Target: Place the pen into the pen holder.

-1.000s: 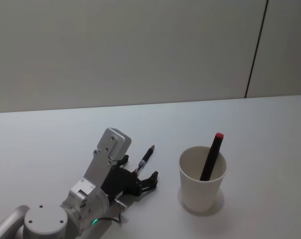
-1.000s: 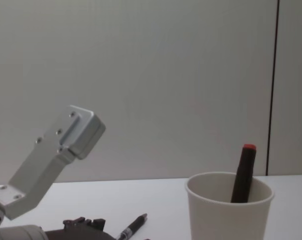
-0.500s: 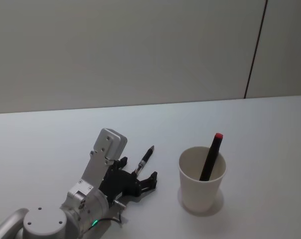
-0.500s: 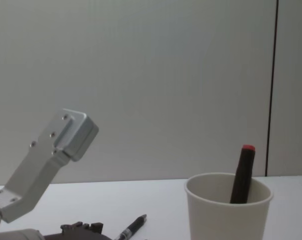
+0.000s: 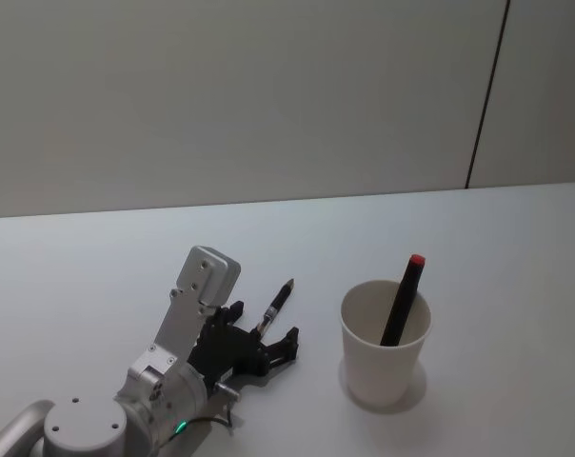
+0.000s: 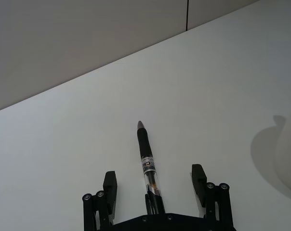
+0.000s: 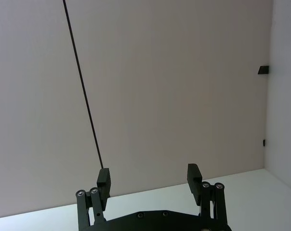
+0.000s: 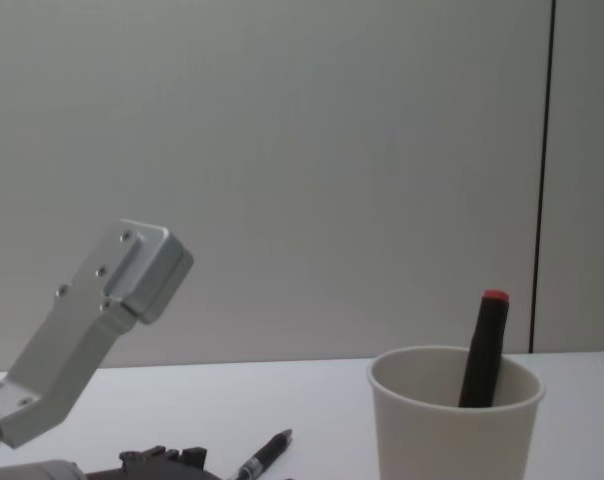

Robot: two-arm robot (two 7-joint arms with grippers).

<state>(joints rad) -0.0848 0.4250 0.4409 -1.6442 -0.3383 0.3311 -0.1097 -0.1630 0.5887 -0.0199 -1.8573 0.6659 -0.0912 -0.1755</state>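
Nearest, at the table's [image 5: 97, 276] front edge, the left gripper [image 5: 266, 322] straddles the pen [image 5: 276, 307] lying flat, fingers spread wide. Farther right stands the cup [image 5: 385, 367] with a red-capped marker [image 5: 402, 305] inside. The right gripper [image 7: 148, 172], parked facing the wall, is spread too.

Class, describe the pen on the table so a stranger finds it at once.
On the white table, left of the paper cup, the left tool is open. The pen lies flat between its fingers. Unlike the red-capped marker standing in the cup, it is slim, with a black grip and clear barrel.
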